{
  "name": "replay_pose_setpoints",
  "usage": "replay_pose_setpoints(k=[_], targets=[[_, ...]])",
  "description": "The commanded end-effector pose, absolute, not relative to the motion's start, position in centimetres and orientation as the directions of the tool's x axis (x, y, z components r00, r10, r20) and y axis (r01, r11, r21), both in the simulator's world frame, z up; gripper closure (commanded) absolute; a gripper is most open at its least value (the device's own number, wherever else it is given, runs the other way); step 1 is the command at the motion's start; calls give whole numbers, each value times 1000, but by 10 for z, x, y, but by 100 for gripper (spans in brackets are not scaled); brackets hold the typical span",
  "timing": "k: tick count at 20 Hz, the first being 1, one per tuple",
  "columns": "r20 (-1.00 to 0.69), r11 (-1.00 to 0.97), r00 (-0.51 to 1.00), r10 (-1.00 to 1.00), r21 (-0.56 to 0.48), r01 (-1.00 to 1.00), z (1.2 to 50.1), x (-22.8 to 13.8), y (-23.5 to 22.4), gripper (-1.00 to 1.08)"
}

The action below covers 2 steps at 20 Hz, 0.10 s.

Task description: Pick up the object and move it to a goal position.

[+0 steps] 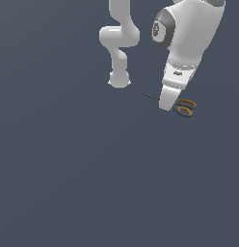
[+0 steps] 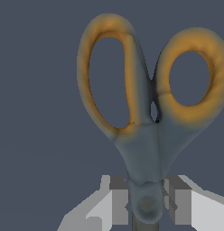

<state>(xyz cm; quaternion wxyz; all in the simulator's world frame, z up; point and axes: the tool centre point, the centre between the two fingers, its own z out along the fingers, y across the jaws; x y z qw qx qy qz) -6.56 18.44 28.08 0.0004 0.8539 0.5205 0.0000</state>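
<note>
Small scissors (image 2: pixel 145 149): two orange-yellow ring handles, thin dark grey blades, about as long as the gripper (image 1: pixel 165 107) hand. Probably light, stiff and rather slick; thin and flat, so likely to swivel or slip if pinched off-centre. Best taken at the thick neck by the pivot, where both halves meet, not at the rings or the blade tips.

In the wrist view, pivot seated squarely between the two grey pads (image 2: pixel 117 200), rings fanning out toward 12 o'clock beyond the fingertips. Pads just beside the neck on both sides, almost closed around it; real contact not certain from either view, nor whether the scissors hang lifted or lie on the dark surface (image 1: pixel 68 183).

In the exterior view, rings showing at about 3 o'clock of the fingertips, a thin blade tip poking out at about 9 o'clock, the middle hidden behind the fingers. All of it in the upper part of that view, toward its right. No goal marker visible.
</note>
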Motion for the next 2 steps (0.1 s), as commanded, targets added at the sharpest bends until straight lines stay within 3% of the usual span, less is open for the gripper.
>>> replay_pose_setpoints(k=[1,2], targets=[[0,-460,460,888,0,888,285,-67,187,108],[0,-460,460,888,0,888,285,-67,188,108]])
